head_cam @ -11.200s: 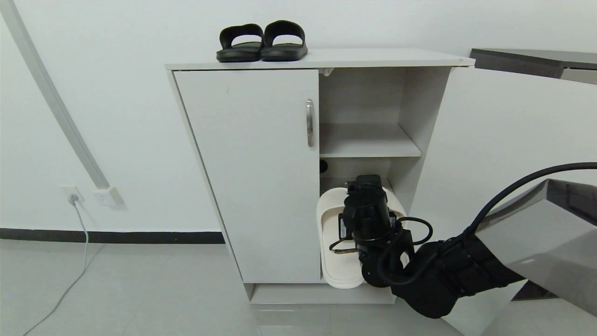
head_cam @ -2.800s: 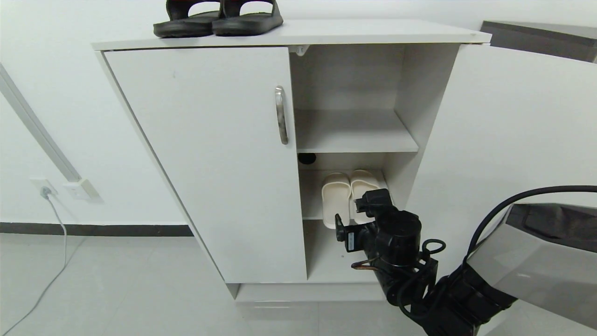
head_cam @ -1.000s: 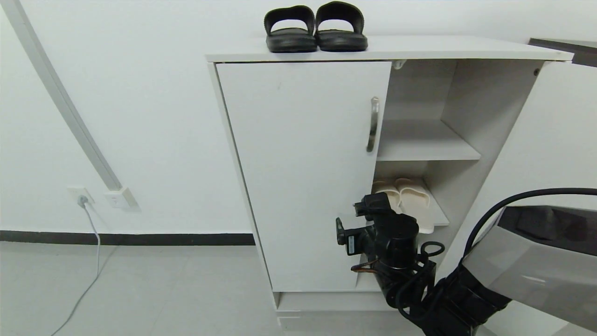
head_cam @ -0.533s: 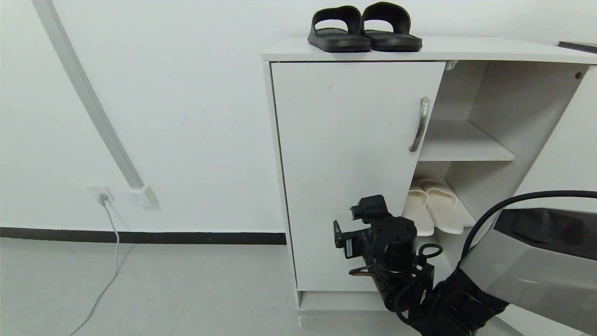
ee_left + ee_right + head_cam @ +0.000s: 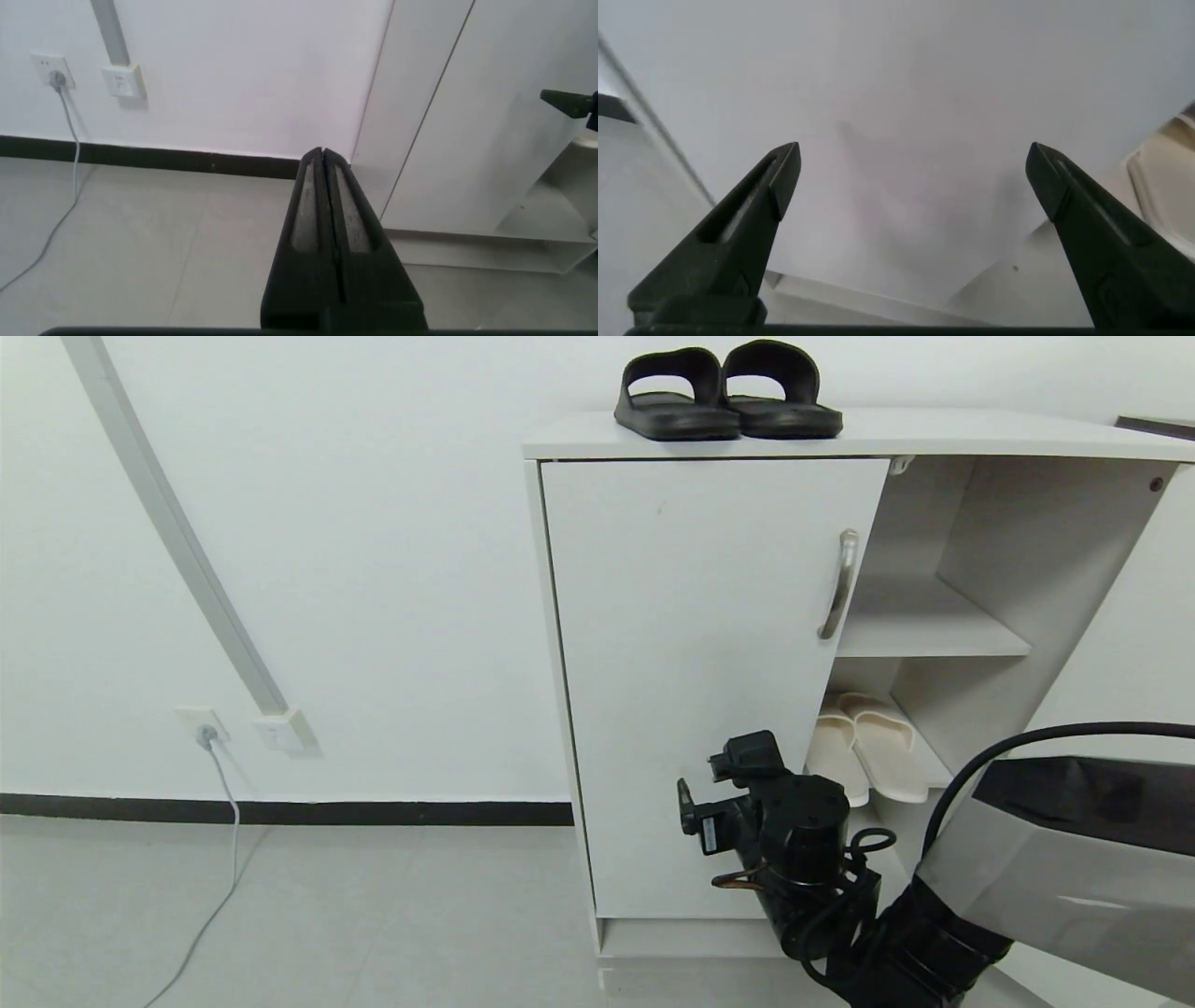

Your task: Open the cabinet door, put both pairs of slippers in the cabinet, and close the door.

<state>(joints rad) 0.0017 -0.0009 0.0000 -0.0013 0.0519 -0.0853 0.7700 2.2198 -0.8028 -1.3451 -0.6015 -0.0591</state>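
A pair of black slippers point(image 5: 728, 392) stands on top of the white cabinet point(image 5: 980, 434). The pair of white slippers point(image 5: 868, 751) lies side by side on the lower shelf inside; an edge of one white slipper point(image 5: 1169, 173) shows in the right wrist view. The cabinet's left door point(image 5: 700, 663) is closed, with its handle point(image 5: 838, 583) at its right edge. The right door point(image 5: 1134, 644) stands open. My right arm point(image 5: 789, 821) is low in front of the left door, and my right gripper point(image 5: 913, 154) is open and empty. My left gripper point(image 5: 322, 187) is shut, above the floor left of the cabinet.
The upper shelf point(image 5: 924, 625) is bare. A wall socket with a cable point(image 5: 201, 737) and a slanting duct point(image 5: 168, 523) are on the wall to the left. Grey floor point(image 5: 327, 915) spreads in front of the cabinet.
The white slippers, in my right gripper at the cabinet opening 11 s ago, now lie on the shelf, and the gripper has drawn back out. The head camera has moved left.
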